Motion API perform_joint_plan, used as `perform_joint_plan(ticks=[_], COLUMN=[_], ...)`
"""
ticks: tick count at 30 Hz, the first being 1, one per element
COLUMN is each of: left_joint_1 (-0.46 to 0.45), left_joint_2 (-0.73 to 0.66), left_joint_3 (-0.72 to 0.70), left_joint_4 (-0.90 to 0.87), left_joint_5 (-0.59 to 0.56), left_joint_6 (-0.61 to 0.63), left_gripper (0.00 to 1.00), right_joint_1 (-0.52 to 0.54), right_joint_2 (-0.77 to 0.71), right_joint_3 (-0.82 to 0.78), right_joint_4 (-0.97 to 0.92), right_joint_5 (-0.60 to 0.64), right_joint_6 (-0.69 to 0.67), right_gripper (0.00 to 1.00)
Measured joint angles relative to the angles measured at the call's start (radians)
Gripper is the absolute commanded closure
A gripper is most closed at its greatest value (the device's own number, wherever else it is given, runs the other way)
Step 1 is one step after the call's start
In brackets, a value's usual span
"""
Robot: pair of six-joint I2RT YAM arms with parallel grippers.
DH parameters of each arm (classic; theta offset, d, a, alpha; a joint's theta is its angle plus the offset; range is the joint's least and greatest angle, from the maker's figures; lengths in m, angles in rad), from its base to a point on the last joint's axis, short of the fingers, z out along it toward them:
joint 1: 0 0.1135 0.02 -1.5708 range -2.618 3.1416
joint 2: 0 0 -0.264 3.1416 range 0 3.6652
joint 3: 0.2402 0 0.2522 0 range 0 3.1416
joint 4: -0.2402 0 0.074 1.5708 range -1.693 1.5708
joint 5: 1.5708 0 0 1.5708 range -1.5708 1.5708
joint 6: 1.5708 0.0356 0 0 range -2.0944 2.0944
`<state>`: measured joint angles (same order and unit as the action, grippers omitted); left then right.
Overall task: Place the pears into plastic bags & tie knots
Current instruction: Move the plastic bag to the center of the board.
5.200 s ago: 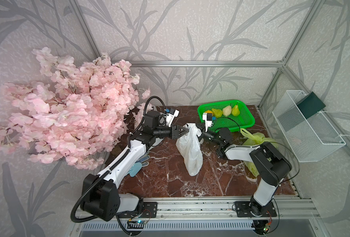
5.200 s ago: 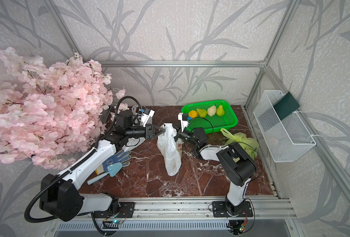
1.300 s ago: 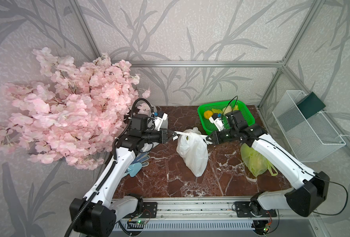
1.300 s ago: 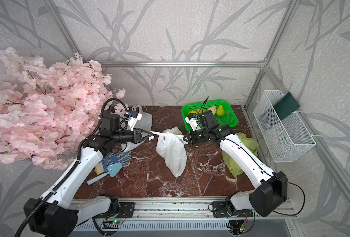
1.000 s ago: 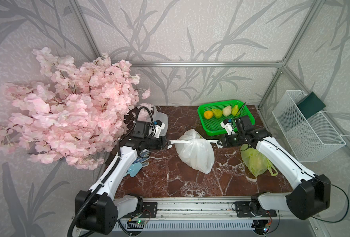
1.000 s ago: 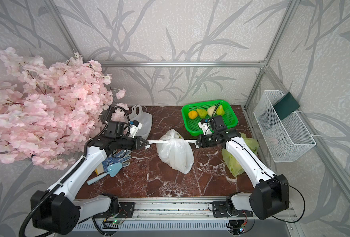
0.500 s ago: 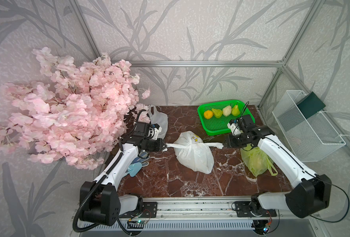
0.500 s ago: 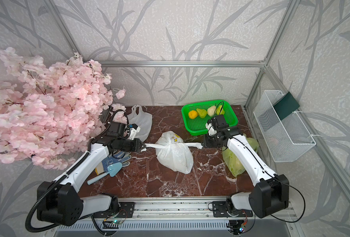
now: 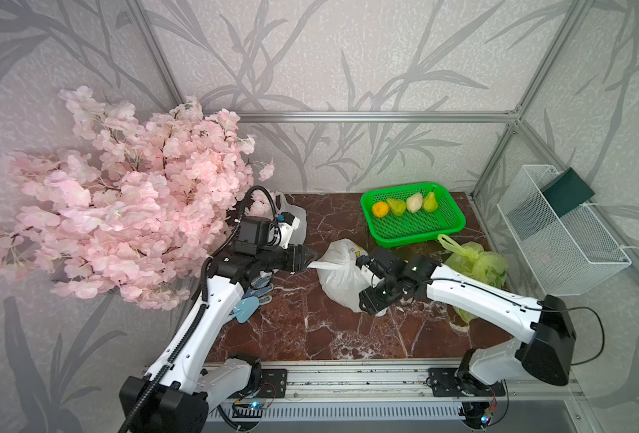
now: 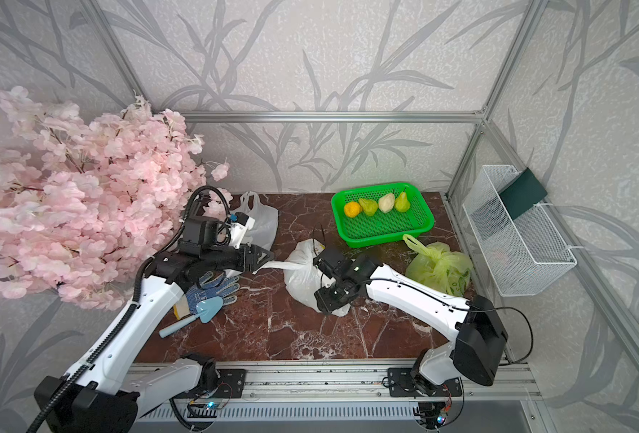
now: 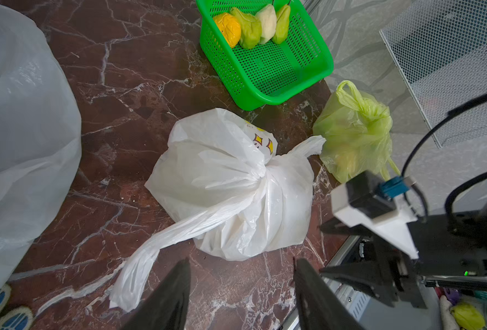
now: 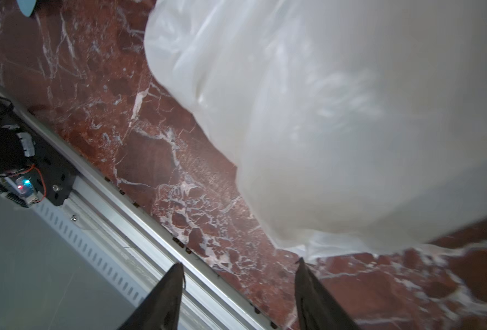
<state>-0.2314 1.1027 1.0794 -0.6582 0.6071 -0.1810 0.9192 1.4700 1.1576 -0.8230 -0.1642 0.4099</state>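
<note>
A knotted white plastic bag (image 9: 338, 279) (image 10: 301, 277) (image 11: 231, 185) lies mid-table, one handle tail trailing towards my left gripper (image 9: 312, 258) (image 10: 271, 256). In the left wrist view that gripper (image 11: 241, 263) is open and empty, with the tail loose beside one finger. My right gripper (image 9: 368, 303) (image 10: 323, 300) (image 12: 239, 265) hangs open and empty at the bag's near side. Three pears (image 9: 396, 206) (image 10: 368, 205) (image 11: 249, 28) lie in the green basket (image 9: 415, 240). A tied yellow-green bag (image 9: 475, 262) (image 10: 438, 270) sits to the right. Another white bag (image 9: 297, 225) stands at the back left.
An orange fruit (image 9: 380, 209) lies beside the pears. A pink blossom branch (image 9: 123, 210) overhangs the table's left side. A dotted glove (image 10: 213, 286) and a blue trowel (image 10: 207, 309) lie under my left arm. A white wire basket (image 9: 557, 240) hangs on the right wall.
Both grippers have opened and let go of the white bag's handles. My right arm has swung down to the bag's near side. The bag has settled onto the table.
</note>
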Motion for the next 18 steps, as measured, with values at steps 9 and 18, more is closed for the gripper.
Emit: perform_joint_plan(ticks=[9, 18], left_joint_1=[-0.003, -0.001], left_joint_2=[-0.04, -0.164], left_joint_3=[-0.012, -0.05], left_joint_4=[0.035, 0.093], left_joint_5=[-0.188, -0.224], left_joint_6=[0.069, 0.056], left_gripper=[0.21, 0.2], right_joint_1=[-0.08, -0.22], right_joint_2=[0.306, 0.753], right_joint_3=[0.055, 0.724], right_joint_4=[0.309, 0.386], right_joint_5=[-0.035, -0.057], right_joint_6=[0.177, 0.063], right_gripper=[0.44, 0.36])
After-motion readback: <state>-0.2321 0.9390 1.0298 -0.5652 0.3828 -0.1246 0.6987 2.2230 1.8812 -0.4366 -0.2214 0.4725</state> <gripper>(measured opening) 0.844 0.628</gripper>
